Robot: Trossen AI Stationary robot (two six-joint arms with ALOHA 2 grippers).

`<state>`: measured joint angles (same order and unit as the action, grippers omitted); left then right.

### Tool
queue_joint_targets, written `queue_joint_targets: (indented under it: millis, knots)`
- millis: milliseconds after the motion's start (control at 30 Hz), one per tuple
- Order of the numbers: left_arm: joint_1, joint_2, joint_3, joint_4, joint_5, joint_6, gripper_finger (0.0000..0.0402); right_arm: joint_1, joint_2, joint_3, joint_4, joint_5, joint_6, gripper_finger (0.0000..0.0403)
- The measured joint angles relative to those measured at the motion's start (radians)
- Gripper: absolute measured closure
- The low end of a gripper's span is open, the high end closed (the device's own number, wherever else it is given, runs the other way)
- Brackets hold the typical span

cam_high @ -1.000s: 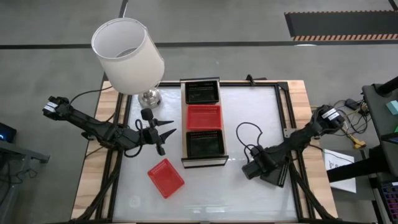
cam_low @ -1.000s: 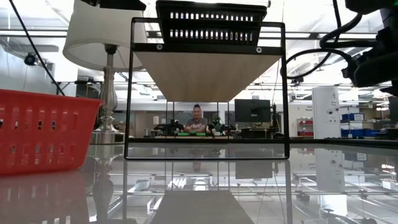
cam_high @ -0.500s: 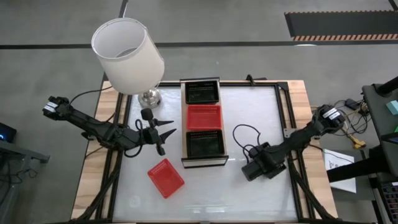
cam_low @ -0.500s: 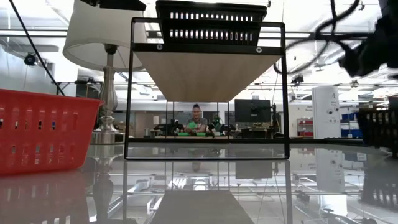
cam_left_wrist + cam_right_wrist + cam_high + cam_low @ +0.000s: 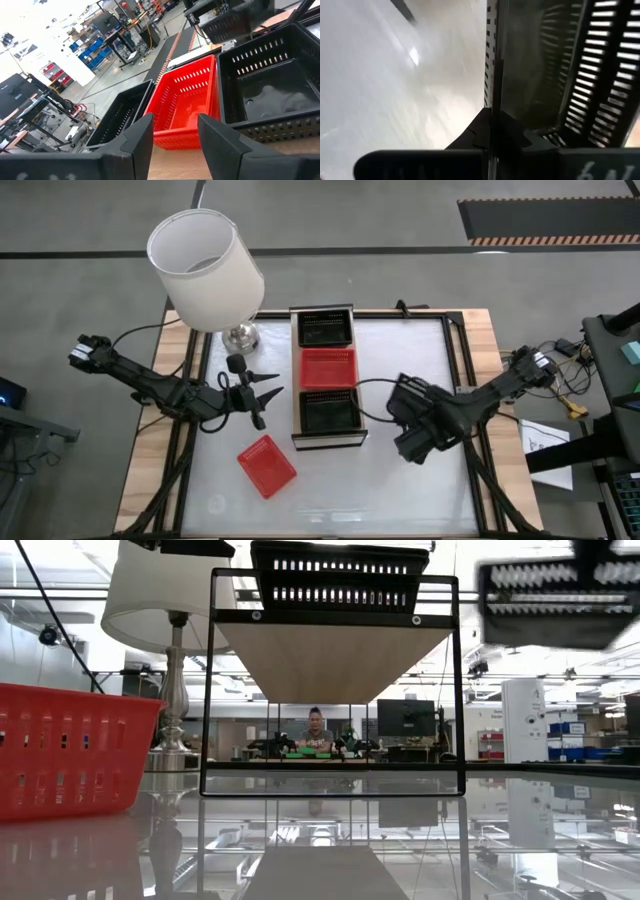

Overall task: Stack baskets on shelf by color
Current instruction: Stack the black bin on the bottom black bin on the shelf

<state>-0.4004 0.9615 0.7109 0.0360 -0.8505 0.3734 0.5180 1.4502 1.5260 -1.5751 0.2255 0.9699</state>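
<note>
The shelf (image 5: 296, 442) holds three baskets in a row: black (image 5: 325, 330) at the far end, red (image 5: 328, 368) in the middle and black (image 5: 330, 412) at the near end. Another red basket (image 5: 267, 465) rests on the table near the front left. My right gripper (image 5: 413, 425) is shut on a black basket (image 5: 545, 600), which is held high above the table, right of the shelf. My left gripper (image 5: 265, 395) hovers open just left of the shelf and faces the baskets on it (image 5: 187, 100). My right gripper pinches one slotted side wall of the black basket at its rim (image 5: 492, 75), one finger inside the basket and one outside. The basket is lifted clear of the table and looks about level in the low view.
A lamp with a white shade (image 5: 205, 270) and a metal foot (image 5: 240, 337) stands at the table's far left, close to the shelf's far end. Cables (image 5: 395, 390) lie beyond the table's right edge. A person sits far behind the table (image 5: 317, 735).
My right gripper has shut on the black basket's wall at the near right of the table. It has then gone up and a little toward the shelf, and the basket has been lifted clear of the table.
</note>
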Motion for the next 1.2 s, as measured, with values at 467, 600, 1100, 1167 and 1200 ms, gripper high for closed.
queue_joint_targets:
  millis: [467, 600, 1100, 1167, 1200]
  knots:
    - [0.000, 0.001, -0.001, 0.000, 0.000, -0.001, 0.0263, -0.008, 0.044, 0.383, 0.022, 0.231, -0.407, 0.0394]
    - [0.000, 0.001, -0.001, 0.000, 0.000, -0.001, 0.0263, -0.025, 0.100, 0.459, 0.025, 0.230, -0.507, 0.0394]
    - [0.000, 0.001, -0.002, 0.000, 0.001, -0.001, 0.0263, -0.093, 0.334, 0.714, 0.046, 0.220, -0.789, 0.0394]
    - [0.000, 0.001, -0.002, 0.000, 0.001, -0.001, 0.0263, -0.106, 0.355, 0.737, 0.047, 0.207, -0.788, 0.0394]
    - [0.000, 0.001, -0.002, 0.000, 0.000, -0.001, 0.0263, -0.113, 0.366, 0.747, 0.048, 0.190, -0.788, 0.0394]
